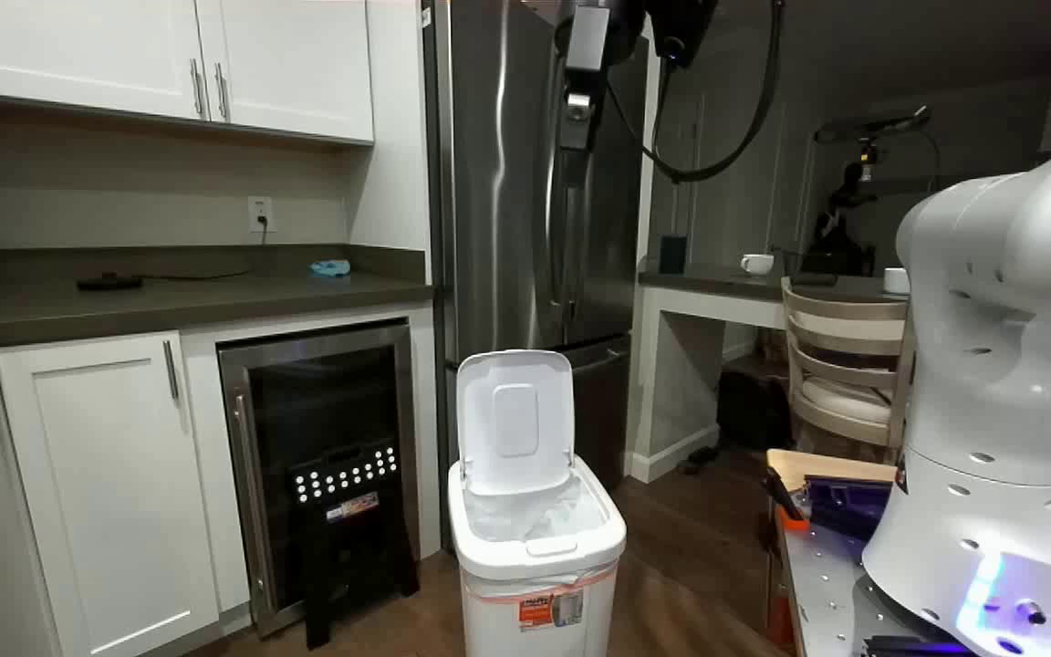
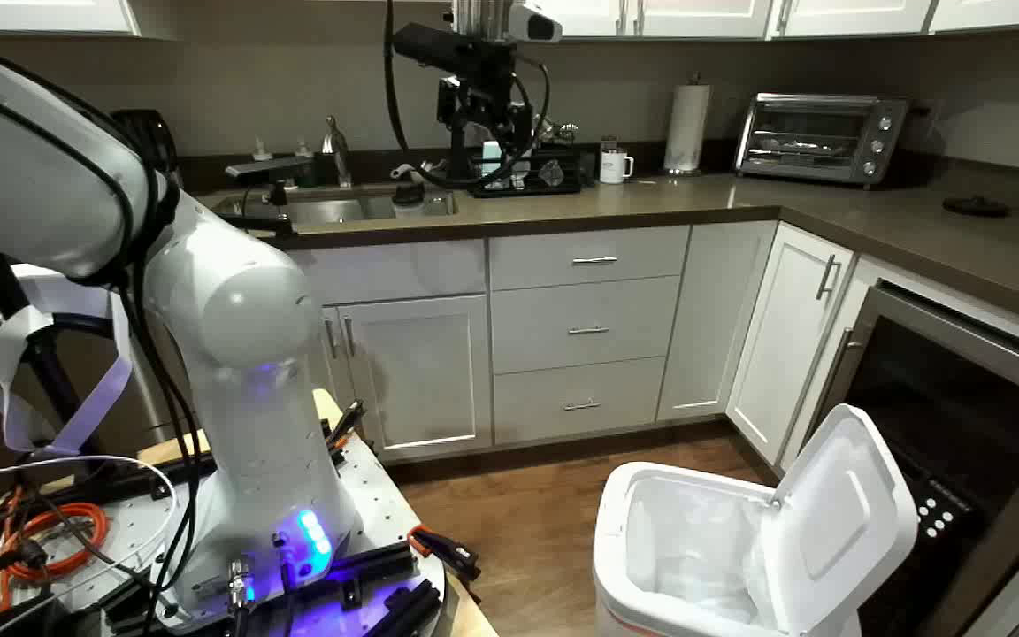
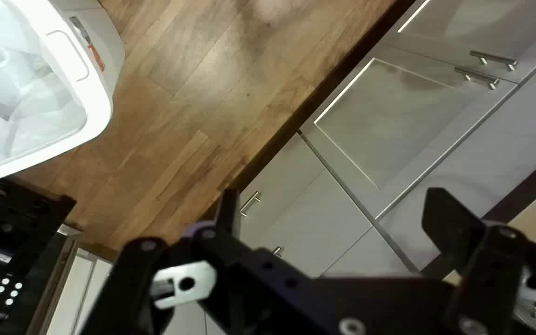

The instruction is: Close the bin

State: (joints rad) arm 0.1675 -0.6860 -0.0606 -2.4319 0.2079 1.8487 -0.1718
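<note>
Wrist view: round-cornered white bin [image 3: 70,58], crumpled translucent liner [image 3: 30,93] inside.

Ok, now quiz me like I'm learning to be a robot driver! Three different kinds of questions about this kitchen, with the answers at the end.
1. True or false: the lid of the bin is up.

2. In an exterior view, what sits on the counter just to the right of the paper roll?
A) a plant
B) an oven
C) a lamp

3. Fill in the gap: in the wrist view, the claw is ____ (open or shut).

Key: 1. True. 2. B. 3. open.
</note>
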